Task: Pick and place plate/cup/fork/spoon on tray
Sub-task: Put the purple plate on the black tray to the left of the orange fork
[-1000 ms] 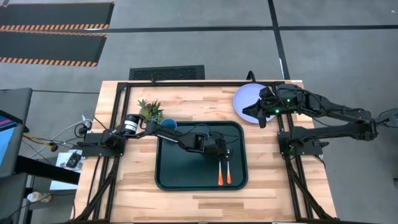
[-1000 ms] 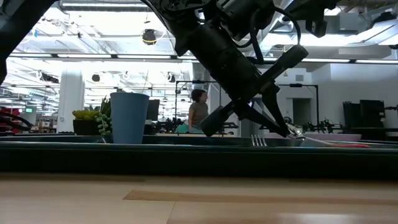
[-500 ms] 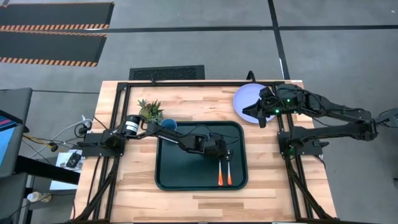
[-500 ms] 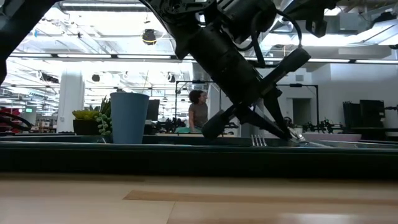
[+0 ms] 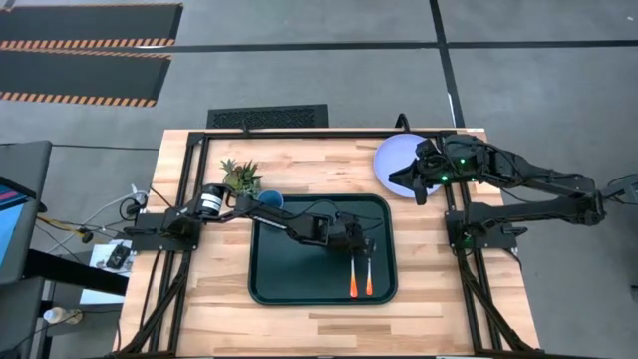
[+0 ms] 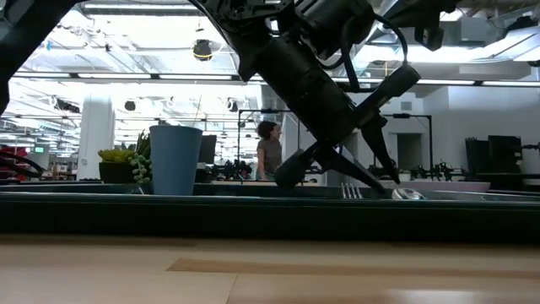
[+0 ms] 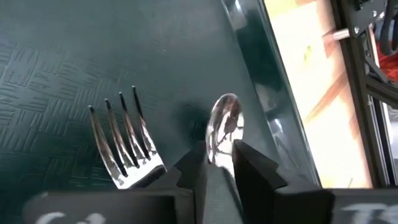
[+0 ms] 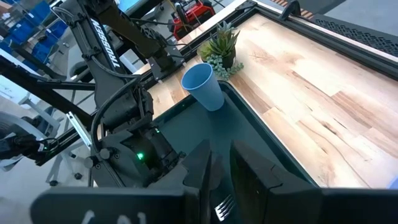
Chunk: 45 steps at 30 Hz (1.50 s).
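The dark green tray [image 5: 299, 274] lies mid-table. The orange-handled fork [image 5: 353, 280] and spoon [image 5: 368, 279] lie side by side on its right part. In the left wrist view, the fork's tines [image 7: 121, 146] are beside the spoon's bowl [image 7: 224, 124]. My left gripper [image 5: 365, 245] reaches over the tray and is opening around the spoon. The blue cup [image 5: 271, 200] stands upright at the tray's far left corner. The lavender plate [image 5: 395, 158] lies flat on the table at the far right. My right gripper [image 5: 409, 186] hovers part open and empty over the plate's near edge. My left gripper has the spoon's neck [image 7: 214, 163], just behind the bowl, loose between its two parting fingers [image 7: 252, 171]. The fingers slant down from the table's left and far side. The bowl [image 6: 409, 194] rests on the tray floor and the handle lies toward the table's near edge.
A small green potted plant [image 5: 239, 177] stands on the table just beyond the cup. The tray's raised rim [image 6: 253, 211] runs along its near side. Bare wood lies left of and in front of the tray. A person [image 6: 268, 152] stands far back in the room.
The spoon has come down in my left gripper: its bowl now lies flat on the tray floor and its handle has sunk level with the tray, shifting slightly toward the table's right edge. My right arm has kept still.
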### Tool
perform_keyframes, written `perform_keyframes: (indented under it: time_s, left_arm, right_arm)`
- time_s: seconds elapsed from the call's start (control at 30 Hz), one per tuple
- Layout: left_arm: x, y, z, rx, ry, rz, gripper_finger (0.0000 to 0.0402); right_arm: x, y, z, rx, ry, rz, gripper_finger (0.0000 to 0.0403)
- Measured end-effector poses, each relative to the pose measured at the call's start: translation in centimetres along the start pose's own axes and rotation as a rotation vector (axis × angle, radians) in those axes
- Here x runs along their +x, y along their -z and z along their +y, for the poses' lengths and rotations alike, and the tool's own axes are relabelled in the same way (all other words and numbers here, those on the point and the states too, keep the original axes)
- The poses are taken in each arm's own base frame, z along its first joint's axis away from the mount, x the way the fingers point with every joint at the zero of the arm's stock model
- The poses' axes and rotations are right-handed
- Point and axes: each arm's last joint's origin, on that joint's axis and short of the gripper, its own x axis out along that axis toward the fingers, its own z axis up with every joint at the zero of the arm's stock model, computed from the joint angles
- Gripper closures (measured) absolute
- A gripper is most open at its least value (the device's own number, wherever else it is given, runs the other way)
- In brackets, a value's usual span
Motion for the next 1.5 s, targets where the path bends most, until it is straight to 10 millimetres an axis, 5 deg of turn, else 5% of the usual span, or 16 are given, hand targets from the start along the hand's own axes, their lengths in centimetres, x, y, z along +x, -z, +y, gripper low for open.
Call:
perform_keyframes:
  time_s: [0.37, 0.67, 0.83, 1.0, 1.17, 1.4, 1.5]
  left_arm:
    - [-0.6, -1.6, 0.0, 0.070, 0.020, 0.029, 0.0307]
    - [-7.7, -6.7, -2.4, 0.228, 0.034, -0.098, 0.0289]
    - [-10.8, -11.8, -2.1, 0.214, 0.022, -0.298, 0.0275]
    - [-11.0, -17.5, 0.1, 0.120, 0.112, -0.330, 0.0243]
    - [-10.0, -20.5, 2.5, 0.070, 0.091, -0.345, 0.0214]
    - [-9.6, -21.1, 3.5, 0.082, 0.025, -0.334, 0.0198]
    - [-9.7, -21.5, 3.5, 0.095, 0.075, -0.298, 0.0198]
  right_arm:
    - [0.0, 0.0, 0.0, -0.018, -0.001, 0.000, 0.0317]
    - [-1.0, -0.3, -0.5, 0.049, 0.039, -0.061, 0.0317]
    - [-2.2, -0.7, -1.2, 0.139, 0.129, -0.164, 0.0317]
    - [-3.2, -0.7, -2.0, 0.164, 0.233, -0.213, 0.0317]
    - [-3.2, -0.4, -2.9, 0.194, 0.312, -0.179, 0.0317]
    - [-1.0, 2.4, -5.7, 0.279, 0.655, 0.060, 0.0317]
    - [1.1, 4.0, -6.6, 0.236, 0.652, 0.214, 0.0317]
